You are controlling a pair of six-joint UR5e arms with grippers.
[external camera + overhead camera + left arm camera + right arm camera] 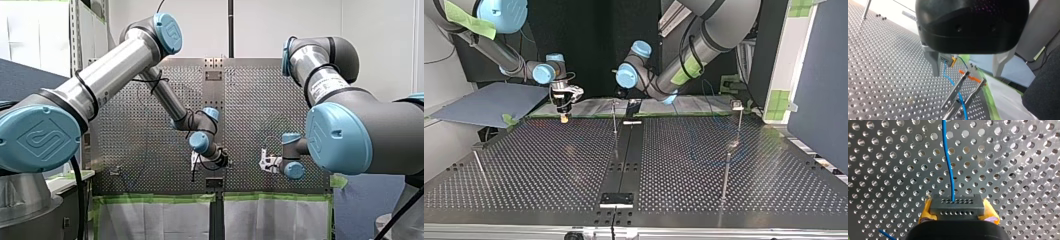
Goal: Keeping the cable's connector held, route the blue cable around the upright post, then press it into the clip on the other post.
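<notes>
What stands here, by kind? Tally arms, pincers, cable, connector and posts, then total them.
Arms: 2, left arm and right arm
Pincers: 2, left pincer and right pincer
Cable: 1
Connector: 1
Posts: 4
Total: 10

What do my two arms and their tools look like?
Both arms are silver tubes with grey joints and light blue round caps bearing an embossed logo. My left arm carries a black cable; my right arm has a white label. Left tool: black body, pale grey fingers. Right tool: black body, yellow pads.
</notes>
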